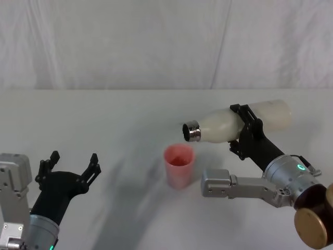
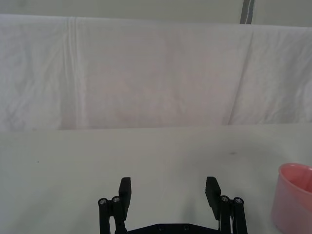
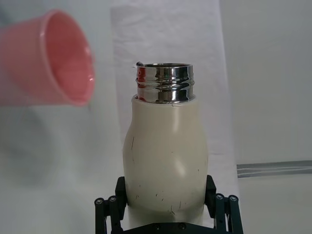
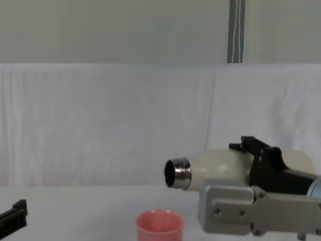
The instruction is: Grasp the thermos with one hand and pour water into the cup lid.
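Note:
The cream-white thermos [image 1: 229, 124] is held lying almost on its side above the table, its steel neck [image 1: 191, 131] pointing left and slightly down over the pink cup lid [image 1: 179, 165]. My right gripper [image 1: 245, 131] is shut on the thermos body. From the chest view the thermos [image 4: 220, 168] hangs above and to the right of the cup lid [image 4: 159, 226]. The right wrist view has the thermos [image 3: 165, 156] between the fingers and the cup lid [image 3: 53, 58] beyond the neck. My left gripper [image 1: 73, 165] stands open near the table's left front, holding nothing.
The white table [image 1: 104, 125] is backed by a white draped cloth [image 1: 156, 41]. In the left wrist view the cup lid [image 2: 293, 197] shows at the edge, apart from the open left gripper [image 2: 168, 192].

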`<action>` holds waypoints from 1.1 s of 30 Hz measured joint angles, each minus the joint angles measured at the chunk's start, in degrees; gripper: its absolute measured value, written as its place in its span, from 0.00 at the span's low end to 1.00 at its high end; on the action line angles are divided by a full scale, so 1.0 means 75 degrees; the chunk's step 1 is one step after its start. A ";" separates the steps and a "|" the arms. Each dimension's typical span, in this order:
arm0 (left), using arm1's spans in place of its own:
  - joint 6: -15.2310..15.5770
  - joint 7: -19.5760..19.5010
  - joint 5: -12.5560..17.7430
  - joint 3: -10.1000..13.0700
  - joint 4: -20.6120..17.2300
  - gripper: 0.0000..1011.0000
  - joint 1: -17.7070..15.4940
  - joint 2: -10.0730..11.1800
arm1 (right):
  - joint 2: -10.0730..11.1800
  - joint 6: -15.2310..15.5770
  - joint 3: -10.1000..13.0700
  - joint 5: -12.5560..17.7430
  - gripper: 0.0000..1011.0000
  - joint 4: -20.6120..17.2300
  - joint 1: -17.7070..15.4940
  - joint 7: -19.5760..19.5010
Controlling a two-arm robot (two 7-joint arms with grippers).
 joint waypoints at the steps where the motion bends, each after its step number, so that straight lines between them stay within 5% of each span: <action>1: 0.0000 0.0000 0.0000 0.0000 0.0000 0.99 0.0000 0.0000 | -0.0003 -0.0002 0.0014 0.0027 0.94 -0.0033 -0.0008 0.0007; 18: 0.0000 0.0000 0.0001 0.0000 0.0000 0.99 0.0000 0.0000 | -0.0242 -0.0344 0.0481 0.1260 0.94 -0.0487 -0.0234 0.0380; 33: 0.0000 0.0000 0.0000 0.0000 0.0000 0.99 0.0000 0.0000 | -0.0519 -0.0820 0.1294 0.2807 0.94 -0.0688 -0.0555 0.0382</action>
